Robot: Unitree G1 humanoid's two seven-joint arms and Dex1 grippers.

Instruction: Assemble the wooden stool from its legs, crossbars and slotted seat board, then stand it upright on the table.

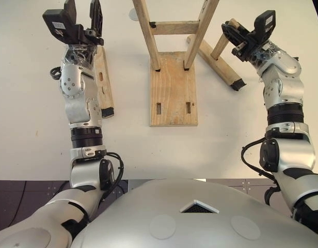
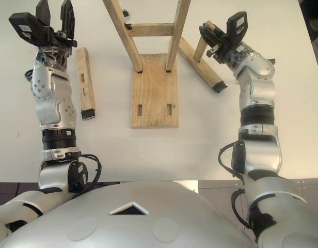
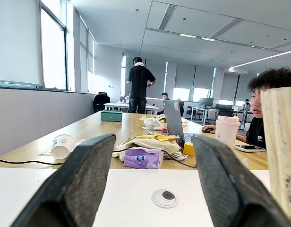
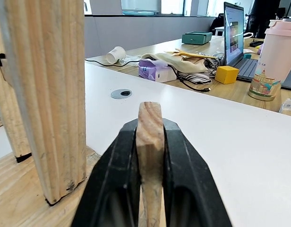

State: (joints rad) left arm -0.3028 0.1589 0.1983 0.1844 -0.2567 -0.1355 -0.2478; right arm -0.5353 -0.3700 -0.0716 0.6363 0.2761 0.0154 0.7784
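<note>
Currently: stool, partly built.

- **Done:** seat board flat on the table. Two legs stand in its far slots, joined by a crossbar.
- **Outstanding:** near slots vacant. Third leg lies right of the board.
- **Right arm:** my right gripper is clenched on a second crossbar, which meets the third leg.
- **Left arm:** fourth leg loose on the left. My left gripper is released and holds nothing, above that leg's far end.
- **Progress:** roughly halfway, I judge; uprighting not begun.

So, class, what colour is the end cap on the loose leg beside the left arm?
Black cap on pale wood; clearest in the right eye view.
</note>
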